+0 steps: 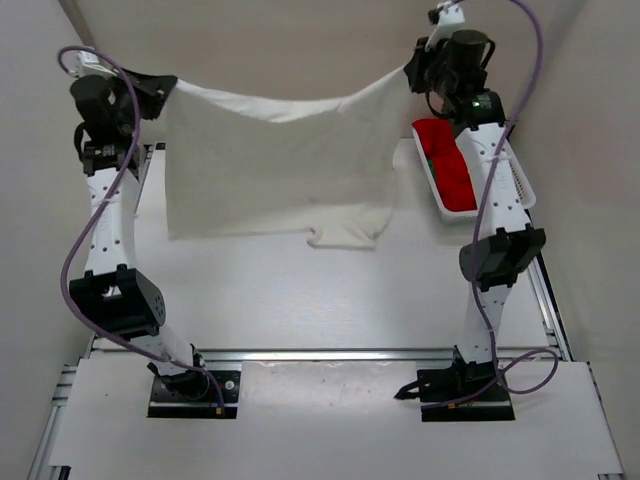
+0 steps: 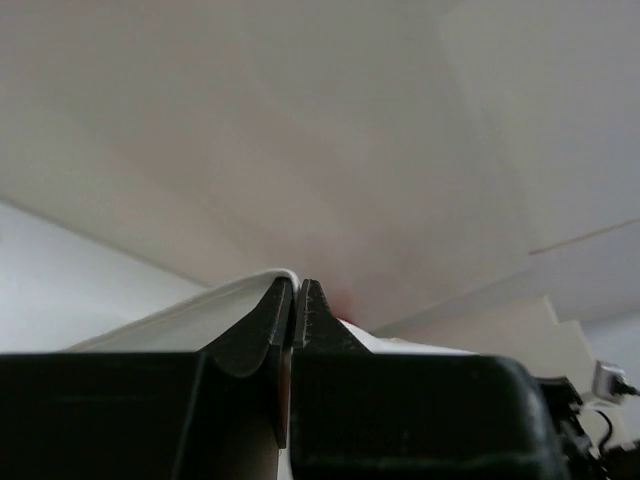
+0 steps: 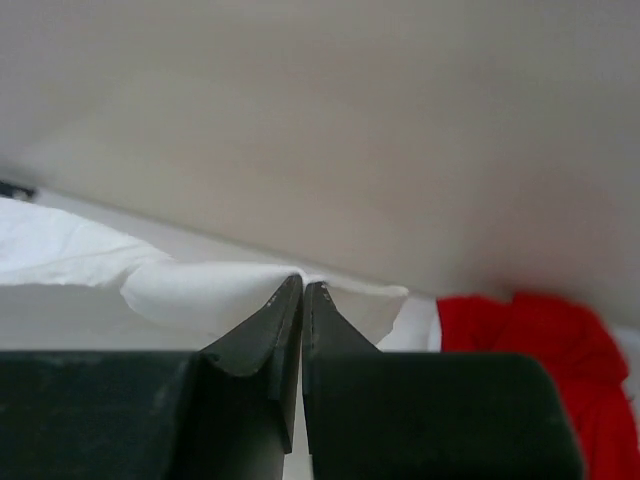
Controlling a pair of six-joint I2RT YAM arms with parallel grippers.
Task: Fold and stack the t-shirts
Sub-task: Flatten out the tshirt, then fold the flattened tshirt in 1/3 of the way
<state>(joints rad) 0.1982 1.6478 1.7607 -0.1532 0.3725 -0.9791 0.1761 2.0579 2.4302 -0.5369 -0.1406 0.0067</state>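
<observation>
While the left end effector (image 2: 297, 285) and right end effector (image 3: 302, 283) pinch two corners of the cream-white t-shirt (image 1: 270, 170), it hangs spread between them, lower edge on the desk (image 1: 300, 300). Lower both evenly and hold it taut, so it lies flat.

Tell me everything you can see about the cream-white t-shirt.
The cream-white t-shirt is plain soft cloth, lightly creased. It hangs spread out, pinched at its two upper corners by the left end effector and the right end effector, both shut on it. Its top edge sags between them. The lower edge rests on the table, where a folded bit sticks out at the right.
</observation>
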